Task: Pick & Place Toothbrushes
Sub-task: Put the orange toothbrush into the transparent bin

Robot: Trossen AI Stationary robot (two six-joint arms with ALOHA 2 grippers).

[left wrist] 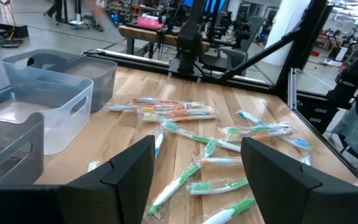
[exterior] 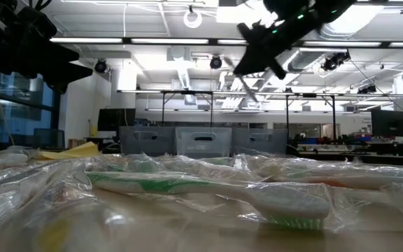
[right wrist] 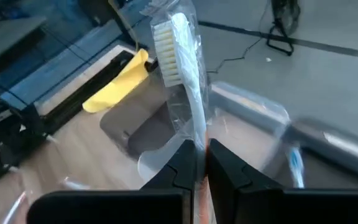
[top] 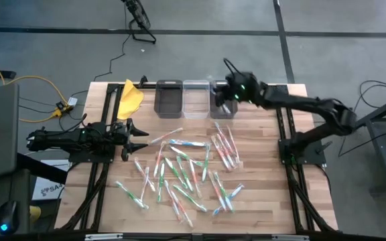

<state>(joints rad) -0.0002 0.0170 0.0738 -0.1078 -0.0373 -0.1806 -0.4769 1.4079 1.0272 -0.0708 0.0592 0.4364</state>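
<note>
Progress early: right pincer (right wrist: 201, 155) pinching one wrapped toothbrush (right wrist: 182, 68) above the bins (top: 196, 98); left pincer (left wrist: 197, 171) spread; most toothbrushes (top: 186, 171) remain on the table (top: 280, 201).

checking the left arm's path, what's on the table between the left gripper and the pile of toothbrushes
Nothing: the high view shows bare wood between the open left gripper and the nearest toothbrushes, which begin just beyond its fingertips. The left wrist view agrees.

no text, label or number can be read in any view, except letters starting 'SA' on the box at the lower left of the high view.
</note>
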